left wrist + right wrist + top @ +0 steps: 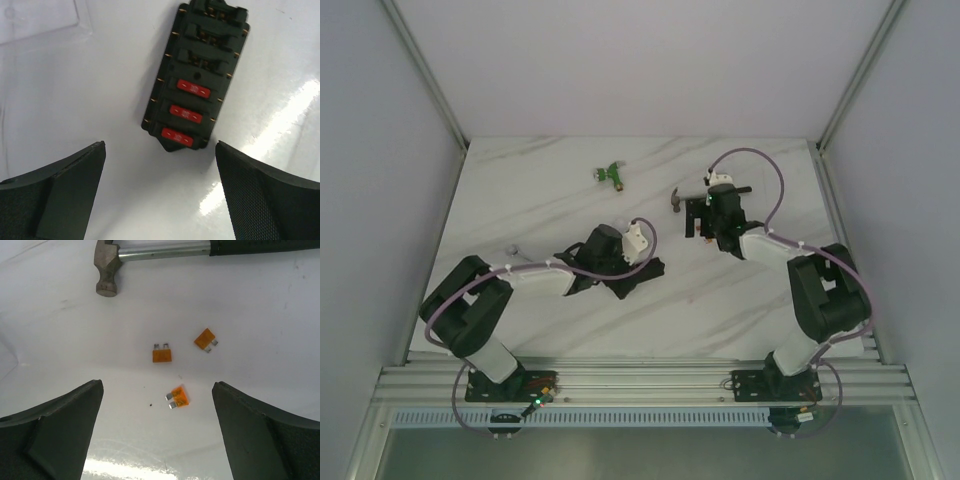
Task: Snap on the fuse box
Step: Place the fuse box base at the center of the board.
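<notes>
Left gripper [160,145] hangs wide open, empty, below the fuse box [195,80] at top centre (upper slots bare), right gripper [157,384] likewise over loose fuses [162,355], probably to fetch one.

You will find no text, label, brand, number or sign that can be read in any view. The small black rectangular plastic fuse box [197,75] holds three red fuses [186,114] with faint pale marks on their tops, too blurred to read. Any print on the three tiny loose orange fuses [162,355] lying on the white surface [260,315] is too small to tell.
</notes>
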Robot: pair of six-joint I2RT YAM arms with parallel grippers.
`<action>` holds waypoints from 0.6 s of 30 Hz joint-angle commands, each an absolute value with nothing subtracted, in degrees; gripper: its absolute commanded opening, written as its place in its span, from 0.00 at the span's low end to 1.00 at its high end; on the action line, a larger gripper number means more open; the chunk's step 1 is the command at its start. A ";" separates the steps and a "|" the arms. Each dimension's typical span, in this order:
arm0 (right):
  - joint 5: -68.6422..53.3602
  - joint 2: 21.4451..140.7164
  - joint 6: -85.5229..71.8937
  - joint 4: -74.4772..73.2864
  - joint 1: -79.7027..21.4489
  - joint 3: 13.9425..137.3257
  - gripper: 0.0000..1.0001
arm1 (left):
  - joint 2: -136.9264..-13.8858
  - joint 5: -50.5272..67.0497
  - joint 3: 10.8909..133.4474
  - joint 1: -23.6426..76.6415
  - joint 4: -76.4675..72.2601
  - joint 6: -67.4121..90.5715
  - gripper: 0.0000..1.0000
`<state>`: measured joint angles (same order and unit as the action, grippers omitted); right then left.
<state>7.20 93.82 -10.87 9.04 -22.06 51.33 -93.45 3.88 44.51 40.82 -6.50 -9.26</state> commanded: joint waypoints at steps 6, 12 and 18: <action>13.92 101.46 -10.61 3.80 -22.47 60.59 0.88 | -81.64 8.57 36.21 40.48 -16.25 -3.35 1.00; 14.35 107.37 -11.49 2.64 -22.73 66.12 0.72 | -76.88 6.53 34.47 38.10 -20.47 3.25 1.00; 14.69 110.86 -12.13 1.32 -23.44 69.12 0.54 | -76.88 4.72 34.12 36.15 -21.07 8.24 1.00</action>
<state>13.26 109.19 -11.40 2.98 -22.79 66.50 -77.01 5.87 35.24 36.95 -18.63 3.68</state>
